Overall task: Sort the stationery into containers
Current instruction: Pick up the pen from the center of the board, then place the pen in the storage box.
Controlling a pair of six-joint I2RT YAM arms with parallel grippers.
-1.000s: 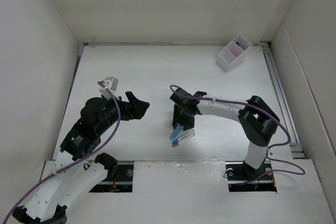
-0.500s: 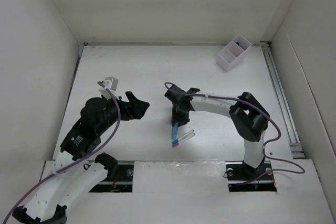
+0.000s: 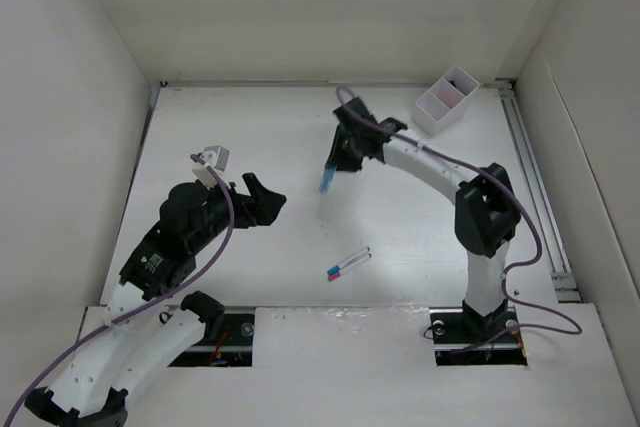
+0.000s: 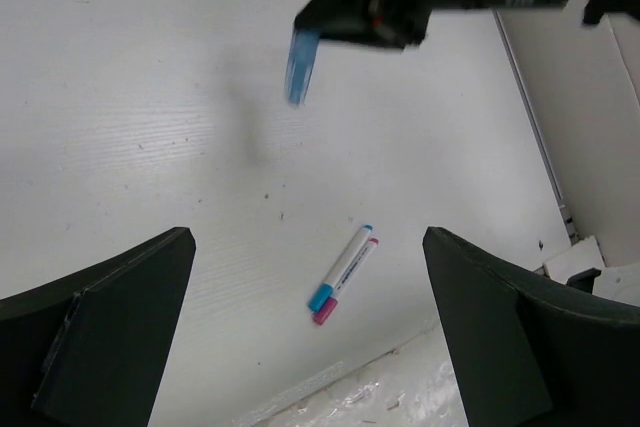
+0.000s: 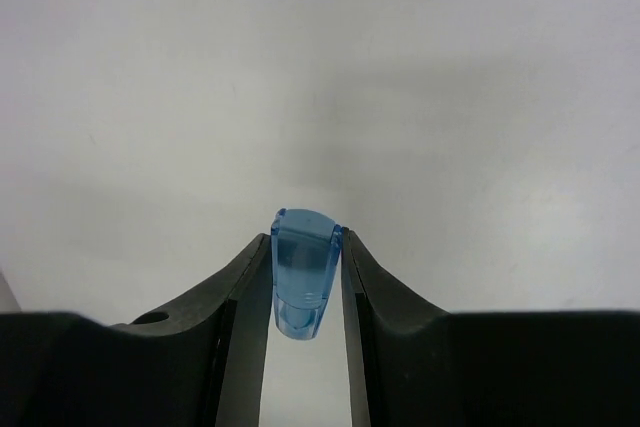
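My right gripper (image 3: 336, 171) is shut on a short translucent blue piece (image 5: 303, 277) and holds it above the table's middle back; the piece hangs below the jaws (image 3: 326, 183) and also shows in the left wrist view (image 4: 301, 66). Two thin white pens, one with a blue cap (image 3: 344, 265) and one with a pink cap (image 3: 338, 273), lie side by side on the table near the front; the left wrist view shows them too (image 4: 343, 274). The white three-compartment box (image 3: 447, 100) stands at the back right. My left gripper (image 3: 262, 202) is open and empty, left of centre.
White walls enclose the table on three sides. A metal rail (image 3: 535, 187) runs along the right edge. A small grey block (image 3: 212, 158) sits on the left arm's wrist.
My right gripper has lifted the blue piece from beside the two white pens and carried it toward the back. The pens stay put. The left arm has barely moved.
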